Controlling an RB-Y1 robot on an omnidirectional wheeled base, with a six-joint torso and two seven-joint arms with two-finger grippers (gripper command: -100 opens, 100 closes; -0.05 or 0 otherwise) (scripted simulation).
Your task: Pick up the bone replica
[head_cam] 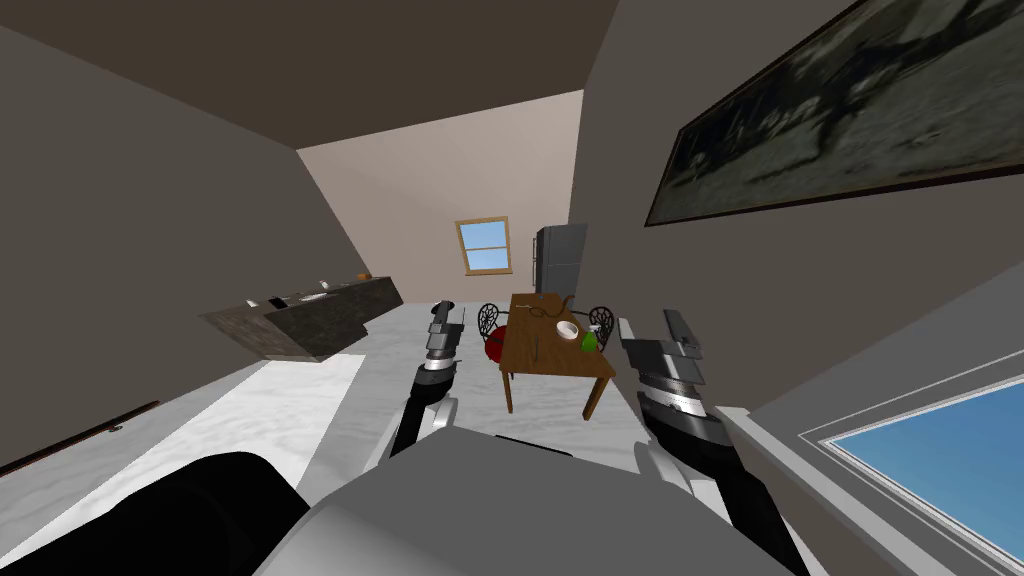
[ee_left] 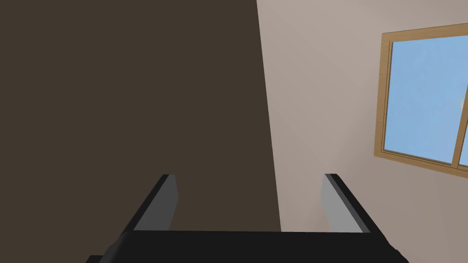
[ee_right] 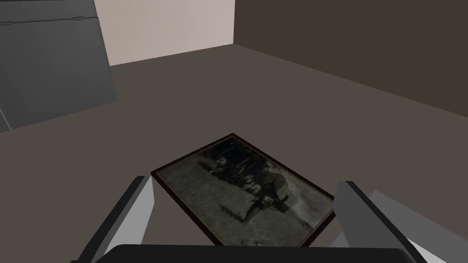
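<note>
A brown wooden table (head_cam: 556, 368) stands a few steps ahead of me, slightly to the right. On it lie a white bowl (head_cam: 567, 329), a green thing (head_cam: 590, 342), a thin dark curved thing (head_cam: 541, 313) and a thin pale sliver (head_cam: 535, 346). They are too small to tell which is the bone replica. My left gripper (head_cam: 443, 308) (ee_left: 249, 203) is raised short of the table's left side, open and holding nothing. My right gripper (head_cam: 655, 328) (ee_right: 247, 212) is raised by the table's right side, near the wall, also open and holding nothing.
A dark counter (head_cam: 310, 320) runs along the left. Dark chairs (head_cam: 488, 318) stand around the table, one with a red thing (head_cam: 495, 348) at it. A grey fridge (head_cam: 560, 258) stands behind the table. A wall is close on my right. Pale floor (head_cam: 400, 370) lies between counter and table.
</note>
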